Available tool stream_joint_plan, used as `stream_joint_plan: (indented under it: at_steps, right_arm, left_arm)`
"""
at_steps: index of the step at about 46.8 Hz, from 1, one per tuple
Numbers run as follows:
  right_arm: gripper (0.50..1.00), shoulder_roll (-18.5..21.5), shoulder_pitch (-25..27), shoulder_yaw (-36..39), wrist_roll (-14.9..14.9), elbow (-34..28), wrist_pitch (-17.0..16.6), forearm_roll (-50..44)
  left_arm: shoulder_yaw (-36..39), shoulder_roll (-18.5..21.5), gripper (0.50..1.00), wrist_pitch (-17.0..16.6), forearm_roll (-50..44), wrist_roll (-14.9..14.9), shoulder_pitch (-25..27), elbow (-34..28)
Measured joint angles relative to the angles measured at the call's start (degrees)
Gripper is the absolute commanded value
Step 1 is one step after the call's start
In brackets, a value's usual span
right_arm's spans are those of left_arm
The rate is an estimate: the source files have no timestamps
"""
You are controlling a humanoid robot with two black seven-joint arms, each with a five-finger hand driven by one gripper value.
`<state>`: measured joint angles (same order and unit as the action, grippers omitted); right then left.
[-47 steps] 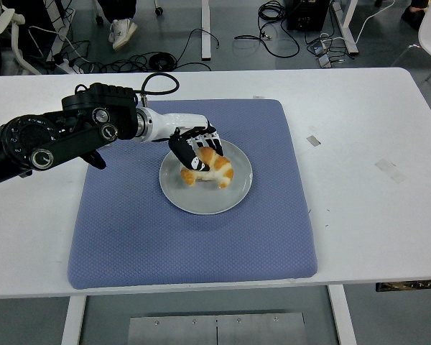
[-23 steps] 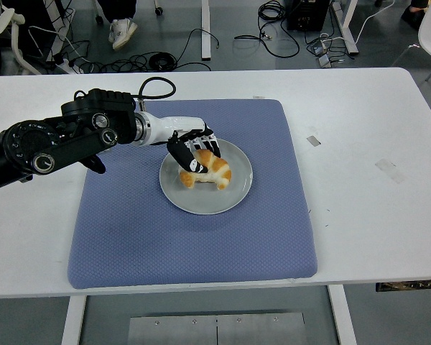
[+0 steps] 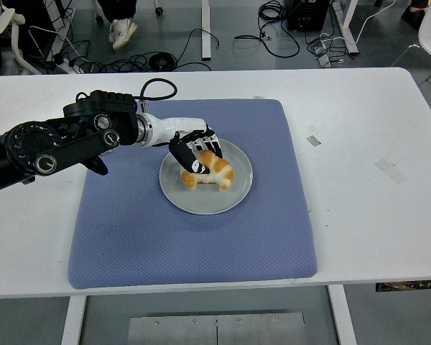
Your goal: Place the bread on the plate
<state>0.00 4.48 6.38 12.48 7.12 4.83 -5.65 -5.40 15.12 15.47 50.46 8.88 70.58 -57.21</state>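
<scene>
A golden croissant-shaped bread (image 3: 214, 172) lies on the grey round plate (image 3: 233, 199), which sits on the blue mat (image 3: 129, 230). My left hand (image 3: 192, 149) reaches in from the left and rests over the bread's left end, its black-and-white fingers (image 3: 201, 146) curled around it. The bread's underside touches the plate. The part of the bread under my palm is hidden. My right arm does not show.
One small tape mark (image 3: 313, 139) and a larger one (image 3: 389, 169) lie on the white table (image 3: 366, 108) right of the mat. Cables and chair legs cover the floor beyond the table's far edge.
My left hand has barely moved; the bread stays on the plate in nearly the same spot.
</scene>
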Motion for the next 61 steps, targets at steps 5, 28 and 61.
stream_joint_plan:
  at_steps: [5, 28, 61]
  right_arm:
    - [1.0, 0.0, 0.0, 0.0, 0.0, 0.0, 0.0, 0.0]
    - [1.0, 0.0, 0.0, 0.0, 0.0, 0.0, 0.0, 0.0]
    - [1.0, 0.0, 0.0, 0.0, 0.0, 0.0, 0.0, 0.0]
  left_arm:
    - [-0.1, 0.0, 0.743, 0.0, -0.2, 0.0, -0.1, 0.0]
    - [-0.3, 0.3, 0.83, 0.0, -0.8, 0.1, -0.4, -0.2]
    - [-4.7, 1.3, 0.977, -1.0, -5.7, 0.1, 2.6, 6.3]
